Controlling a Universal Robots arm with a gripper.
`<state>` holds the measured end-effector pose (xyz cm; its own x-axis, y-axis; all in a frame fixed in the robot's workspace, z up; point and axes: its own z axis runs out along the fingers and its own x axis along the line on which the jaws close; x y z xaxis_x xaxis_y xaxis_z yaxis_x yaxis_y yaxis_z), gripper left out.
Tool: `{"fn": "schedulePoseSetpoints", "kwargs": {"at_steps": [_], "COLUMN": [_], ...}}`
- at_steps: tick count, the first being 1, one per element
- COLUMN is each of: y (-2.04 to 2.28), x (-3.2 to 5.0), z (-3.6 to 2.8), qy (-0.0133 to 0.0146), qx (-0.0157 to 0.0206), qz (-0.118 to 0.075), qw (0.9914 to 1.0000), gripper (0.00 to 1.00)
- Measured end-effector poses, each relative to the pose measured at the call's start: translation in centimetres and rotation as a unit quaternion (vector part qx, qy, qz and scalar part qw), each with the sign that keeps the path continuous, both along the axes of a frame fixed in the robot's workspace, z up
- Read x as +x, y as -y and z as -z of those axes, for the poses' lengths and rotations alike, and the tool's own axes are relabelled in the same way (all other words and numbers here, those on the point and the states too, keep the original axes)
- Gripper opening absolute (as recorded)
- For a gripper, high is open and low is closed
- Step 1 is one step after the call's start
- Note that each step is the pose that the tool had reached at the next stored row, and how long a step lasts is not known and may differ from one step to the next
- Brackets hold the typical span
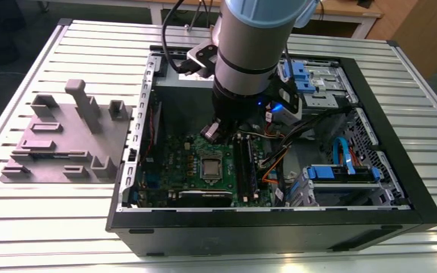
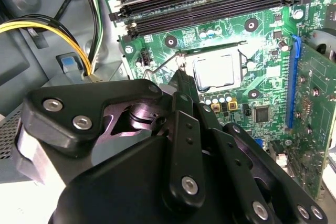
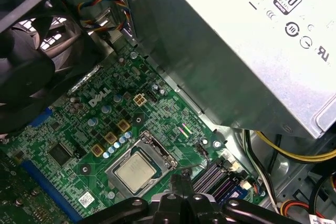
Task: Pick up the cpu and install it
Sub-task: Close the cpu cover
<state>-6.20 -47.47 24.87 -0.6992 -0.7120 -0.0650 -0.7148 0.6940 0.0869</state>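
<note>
Silvery-grey cpu on a green motherboard.

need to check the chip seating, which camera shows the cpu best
The first wrist view: the cpu lies flat in its socket on the motherboard, its whole metal top unobstructed. The second wrist view shows it too, but glare washes it out just beyond the pincer. In the exterior view it is small, below the arm.

surface: ribbed metal table, pale slats running across | on it, toward the exterior view's right: open black computer case lying on its side, interior facing up | on it, toward the exterior view's left: grey stepped plastic block, just beside the case, flat base down, posts upright
</note>
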Motion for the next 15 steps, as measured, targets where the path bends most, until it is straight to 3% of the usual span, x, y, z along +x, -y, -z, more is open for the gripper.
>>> {"fn": "schedulePoseSetpoints", "kwargs": {"at_steps": [15], "y": [0.12], "x": [0.0], "z": [0.0], "qy": [0.0], "qx": [0.0], "qz": [0.0], "qw": [1.0], "gripper": [0.1]}}
